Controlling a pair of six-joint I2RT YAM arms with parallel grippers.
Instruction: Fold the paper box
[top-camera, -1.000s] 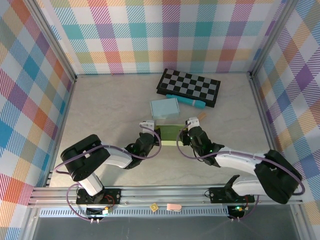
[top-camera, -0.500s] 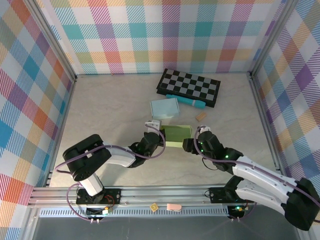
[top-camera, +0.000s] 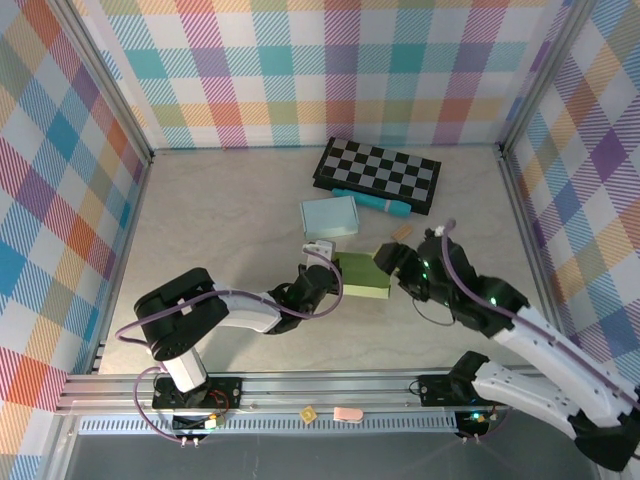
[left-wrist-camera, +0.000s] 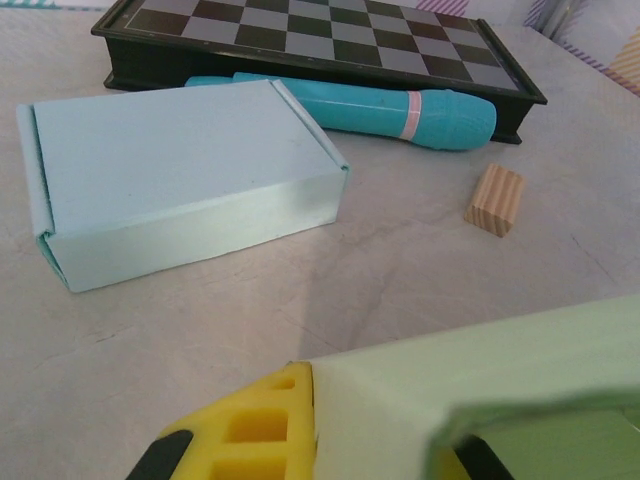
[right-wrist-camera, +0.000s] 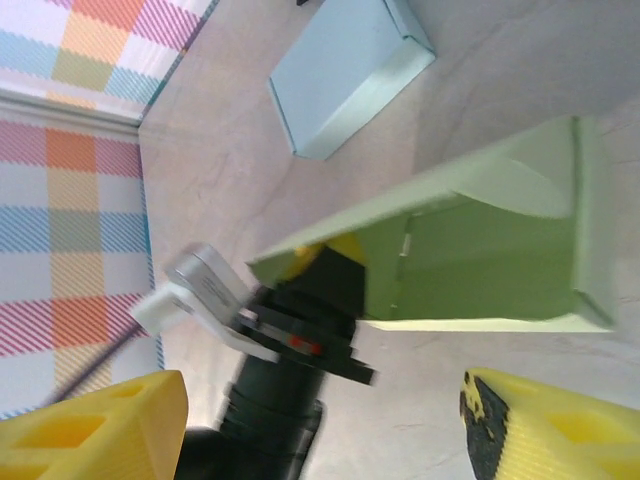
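The left gripper is seen clenched on the near-left wall of the pale green paper box; in the left wrist view that thin green wall is pinched against a yellow finger pad. The right gripper is held released at the far-right corner of the green box. Its yellow fingers are spread wide, and nothing is gripped between them. Whether either finger touches the box cannot be told. In the right wrist view the green box is shown open on one side, its hollow inside exposed, with a slanted flap folded over one end. The box is rested on a beige, faintly marbled tabletop. Just behind the green box a closed light blue cardboard box is laid flat. A small wooden block is found behind the green box and to its right. Further behind, a teal cylindrical marker with a pink band is laid against the near edge of a black-and-grey chessboard. The table is enclosed on three sides by walls covered in multicoloured plaid, joined at the corners by metal posts.
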